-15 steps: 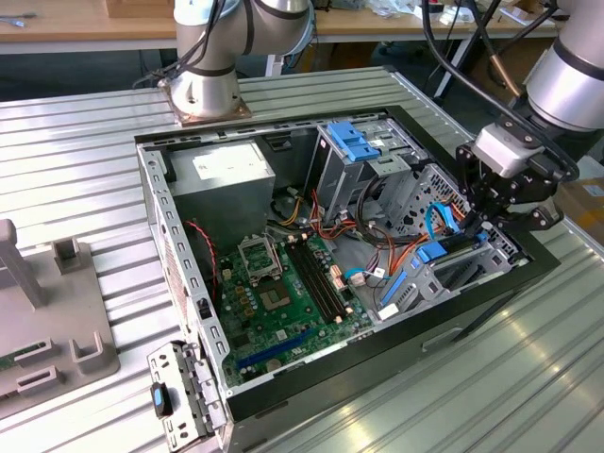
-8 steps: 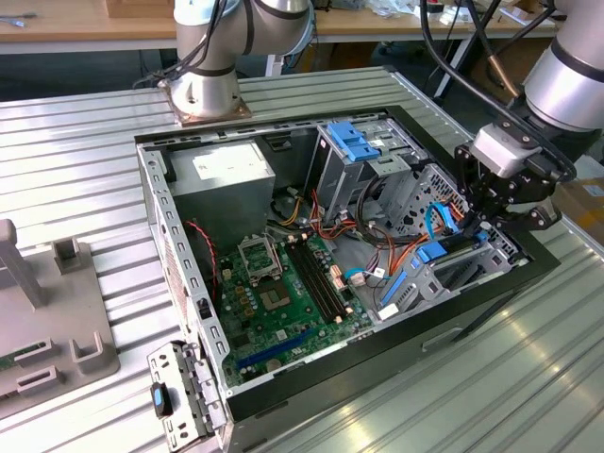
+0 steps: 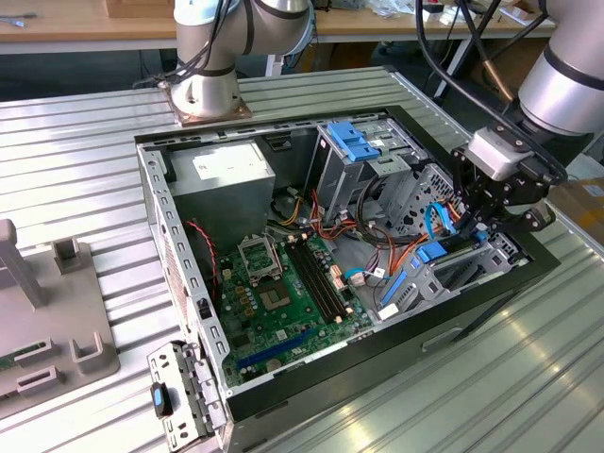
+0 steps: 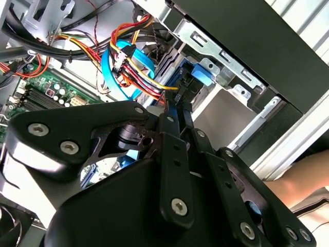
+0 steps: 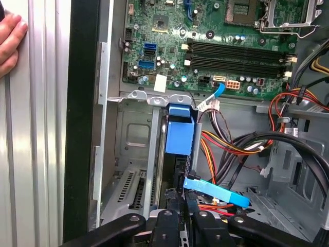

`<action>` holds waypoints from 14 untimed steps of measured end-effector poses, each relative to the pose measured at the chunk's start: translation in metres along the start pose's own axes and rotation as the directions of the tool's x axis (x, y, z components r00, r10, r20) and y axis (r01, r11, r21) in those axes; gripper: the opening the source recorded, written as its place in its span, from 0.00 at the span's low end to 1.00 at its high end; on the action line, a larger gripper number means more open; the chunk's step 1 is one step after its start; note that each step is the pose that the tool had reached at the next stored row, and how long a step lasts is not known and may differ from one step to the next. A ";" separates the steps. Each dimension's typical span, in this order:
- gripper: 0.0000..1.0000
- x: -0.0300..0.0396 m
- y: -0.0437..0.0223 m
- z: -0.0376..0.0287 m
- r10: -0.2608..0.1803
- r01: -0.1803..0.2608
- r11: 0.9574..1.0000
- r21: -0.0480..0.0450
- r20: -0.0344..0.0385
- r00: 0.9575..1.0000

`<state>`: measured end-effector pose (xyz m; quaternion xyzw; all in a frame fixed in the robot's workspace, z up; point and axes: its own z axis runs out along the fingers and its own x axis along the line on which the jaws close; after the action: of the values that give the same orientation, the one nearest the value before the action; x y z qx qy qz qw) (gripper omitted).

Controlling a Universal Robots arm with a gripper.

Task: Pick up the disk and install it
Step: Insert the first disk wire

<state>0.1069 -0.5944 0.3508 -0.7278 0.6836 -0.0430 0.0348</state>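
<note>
The disk [image 5: 180, 135] stands on edge inside the drive cage [image 5: 134, 154] at the case's front corner, and its bright blue rail [image 4: 199, 73] shows at the top. My gripper [image 3: 481, 225] hangs right over that cage, on the exterior view's right. In both wrist views the black fingers [image 5: 172, 218] are drawn together. My gripper's tips [image 4: 177, 103] meet the disk's near end. Whether they pinch part of the disk is hidden by the fingers themselves.
The open computer case [image 3: 528, 274] lies on a ribbed metal table. Inside are the green motherboard [image 3: 283, 293], a grey power-supply box [image 3: 231, 170] and bundles of red, orange and blue cables [image 5: 226, 149]. A person's hand [image 5: 10, 41] rests on the table beside the case.
</note>
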 end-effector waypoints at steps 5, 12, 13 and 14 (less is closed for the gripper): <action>0.17 0.0000 0.0002 0.0020 0.028 -0.028 1.000 0.000 -0.004 1.000; 0.17 0.0000 0.0007 0.0026 0.056 -0.056 0.998 0.000 -0.007 0.998; 0.17 0.0000 0.0007 0.0027 0.058 -0.058 0.998 0.000 -0.007 0.998; 0.17 0.0000 0.0007 0.0027 0.071 -0.071 0.997 0.000 -0.008 0.997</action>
<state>0.1065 -0.5944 0.3480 -0.7029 0.7091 -0.0444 0.0333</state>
